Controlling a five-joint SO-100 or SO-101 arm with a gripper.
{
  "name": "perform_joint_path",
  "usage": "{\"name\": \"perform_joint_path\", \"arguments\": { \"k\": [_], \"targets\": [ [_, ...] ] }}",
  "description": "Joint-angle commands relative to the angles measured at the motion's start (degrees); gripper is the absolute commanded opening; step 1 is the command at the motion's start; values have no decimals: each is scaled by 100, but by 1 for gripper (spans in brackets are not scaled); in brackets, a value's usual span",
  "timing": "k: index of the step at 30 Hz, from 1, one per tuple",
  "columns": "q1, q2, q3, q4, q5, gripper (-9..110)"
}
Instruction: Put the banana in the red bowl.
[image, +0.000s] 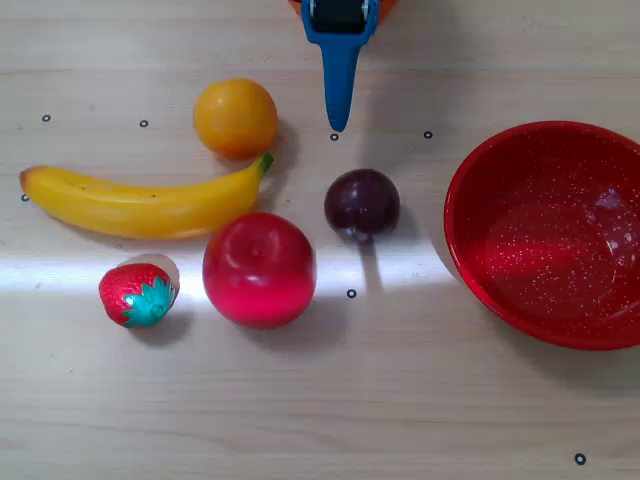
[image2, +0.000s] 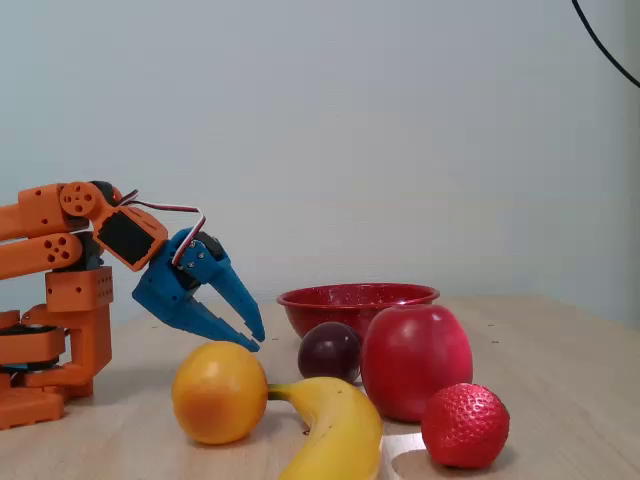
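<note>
The yellow banana (image: 140, 205) lies on the table at the left of the overhead view, green stem pointing up and right; it also shows at the bottom of the fixed view (image2: 335, 435). The red bowl (image: 480, 250) stands empty at the right edge, and at the back in the fixed view (image2: 355, 305). My blue gripper (image: 338, 125) hangs at the top centre, above the table, right of the orange and apart from the banana. In the fixed view the gripper (image2: 255, 340) points down with its fingertips together and nothing held.
An orange (image: 235, 117) sits just above the banana. A red apple (image: 259, 269) touches the banana's stem end. A dark plum (image: 362, 203) lies between apple and bowl. A strawberry (image: 138, 292) lies below the banana. The orange arm base (image2: 50, 340) stands at the left.
</note>
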Motion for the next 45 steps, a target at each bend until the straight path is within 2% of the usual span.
{"name": "perform_joint_path", "arguments": {
  "k": [1,21,37,45],
  "targets": [
    [105,53,62,-44,-35,0],
    [70,-360,-255,-26,167,0],
    [-53,-2865,-3428,1354,598,0],
    [-624,-4518,-5133,2013,1037,0]
  ]
}}
